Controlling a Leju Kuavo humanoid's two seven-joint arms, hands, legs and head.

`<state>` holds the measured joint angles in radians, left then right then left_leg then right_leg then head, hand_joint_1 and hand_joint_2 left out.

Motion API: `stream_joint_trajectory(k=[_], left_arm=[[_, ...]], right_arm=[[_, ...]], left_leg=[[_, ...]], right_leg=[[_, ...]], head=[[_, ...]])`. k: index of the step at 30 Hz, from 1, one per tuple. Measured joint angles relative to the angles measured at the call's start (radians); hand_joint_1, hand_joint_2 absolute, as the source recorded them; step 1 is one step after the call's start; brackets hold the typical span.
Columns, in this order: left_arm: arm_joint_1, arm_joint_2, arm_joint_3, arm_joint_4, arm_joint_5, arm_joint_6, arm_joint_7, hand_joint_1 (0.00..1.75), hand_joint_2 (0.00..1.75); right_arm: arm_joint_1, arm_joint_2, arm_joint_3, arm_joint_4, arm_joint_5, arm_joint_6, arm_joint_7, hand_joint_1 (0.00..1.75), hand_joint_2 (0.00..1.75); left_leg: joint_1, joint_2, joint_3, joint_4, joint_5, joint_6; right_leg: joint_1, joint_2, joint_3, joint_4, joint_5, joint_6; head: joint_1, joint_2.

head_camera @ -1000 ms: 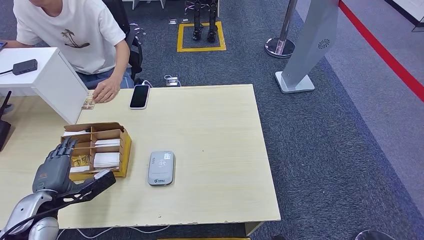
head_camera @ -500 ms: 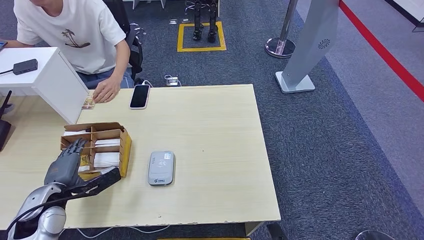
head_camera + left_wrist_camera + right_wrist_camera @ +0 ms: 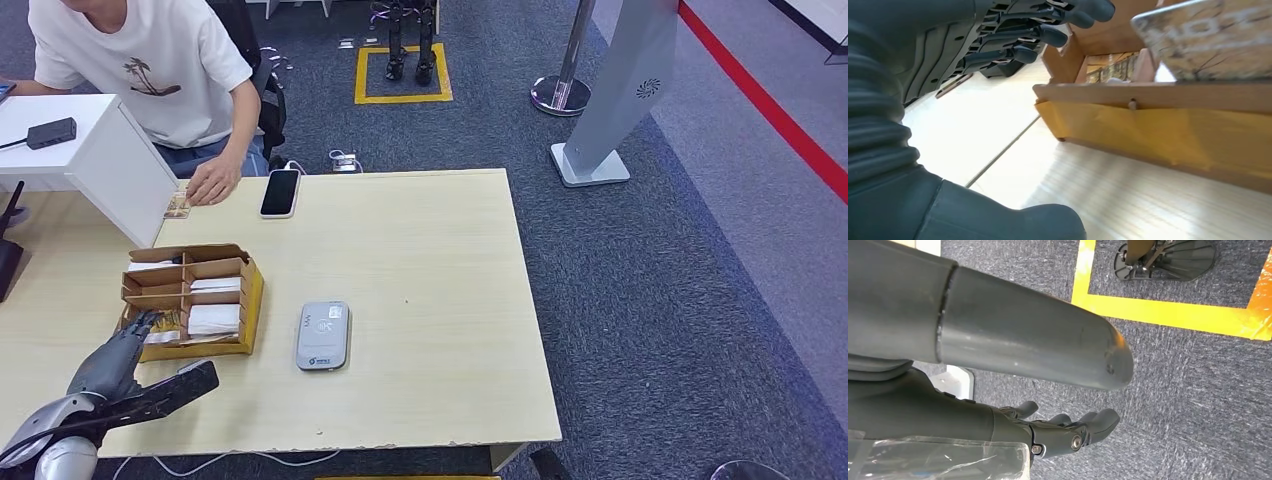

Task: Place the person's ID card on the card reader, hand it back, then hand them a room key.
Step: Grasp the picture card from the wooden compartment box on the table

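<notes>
Beside the box [image 3: 190, 300], left hand [image 3: 112, 358] spread and holding nothing — fingers [image 3: 1048, 35] could snag its wall, dragging it.

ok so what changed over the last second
The left robot hand drew back toward the robot, from over the cardboard box to its near corner, holding nothing. The card reader, phone and the person's hand stayed put.

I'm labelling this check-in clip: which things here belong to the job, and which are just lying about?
Job: card reader; ID card under the person's hand; box of key cards; left hand.
Lying about: phone; white stand; stanchion.
</notes>
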<state>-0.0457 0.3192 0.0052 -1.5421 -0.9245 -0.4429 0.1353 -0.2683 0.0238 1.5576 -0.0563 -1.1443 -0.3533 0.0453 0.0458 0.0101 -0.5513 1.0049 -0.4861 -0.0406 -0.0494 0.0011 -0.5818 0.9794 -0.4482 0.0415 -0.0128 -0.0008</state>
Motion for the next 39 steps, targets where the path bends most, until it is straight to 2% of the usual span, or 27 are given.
stream_joint_trajectory(k=[7,16,20,24,32,39], left_arm=[[0.013,0.021,0.003,-0.01,0.014,-0.004,0.009,0.0,1.75],[0.011,0.013,0.001,-0.02,-0.038,0.046,0.032,0.0,1.75],[-0.024,-0.01,-0.005,-0.024,-0.118,0.104,0.039,0.0,1.75],[-0.091,-0.051,-0.025,-0.036,-0.201,0.154,0.043,0.0,1.75],[-0.164,-0.108,-0.066,-0.072,-0.246,0.162,0.027,0.0,1.75],[-0.175,-0.126,-0.083,-0.083,-0.249,0.162,0.021,0.0,1.75]], right_arm=[[-0.01,0.003,0.0,-0.006,0.013,0.009,-0.01,0.0,0.0],[-0.006,0.004,0.0,-0.008,0.007,0.018,0.003,0.0,0.0],[-0.001,0.004,0.0,-0.009,-0.018,0.02,-0.005,0.0,0.0],[0.006,0.004,0.0,-0.009,-0.043,0.019,-0.016,0.0,0.0],[0.018,0.004,0.0,-0.009,-0.071,0.017,-0.029,0.0,0.0],[0.025,0.004,0.0,-0.009,-0.076,0.016,-0.031,0.0,0.0]], left_leg=[[0.0,0.0,0.0,0.0,0.0,0.0],[0.0,0.0,0.0,0.0,0.0,0.0],[0.0,0.0,0.001,0.001,0.0,0.0],[0.0,-0.001,0.0,0.001,0.001,0.0],[0.0,0.0,0.001,0.001,0.0,0.0],[0.0,0.0,0.001,0.001,0.0,0.0]], right_leg=[[0.0,0.0,0.0,0.0,0.0,0.0],[0.0,0.0,0.0,0.0,0.0,0.0],[0.0,0.0,0.0,0.0,0.0,0.0],[0.0,-0.001,0.0,0.0,0.001,0.0],[0.0,0.001,0.0,0.0,0.001,0.0],[0.0,0.001,0.0,0.0,0.001,0.0]], head=[[0.0,0.0],[0.0,0.0],[0.0,0.0],[0.0,0.0],[0.0,0.0],[0.0,0.0]])
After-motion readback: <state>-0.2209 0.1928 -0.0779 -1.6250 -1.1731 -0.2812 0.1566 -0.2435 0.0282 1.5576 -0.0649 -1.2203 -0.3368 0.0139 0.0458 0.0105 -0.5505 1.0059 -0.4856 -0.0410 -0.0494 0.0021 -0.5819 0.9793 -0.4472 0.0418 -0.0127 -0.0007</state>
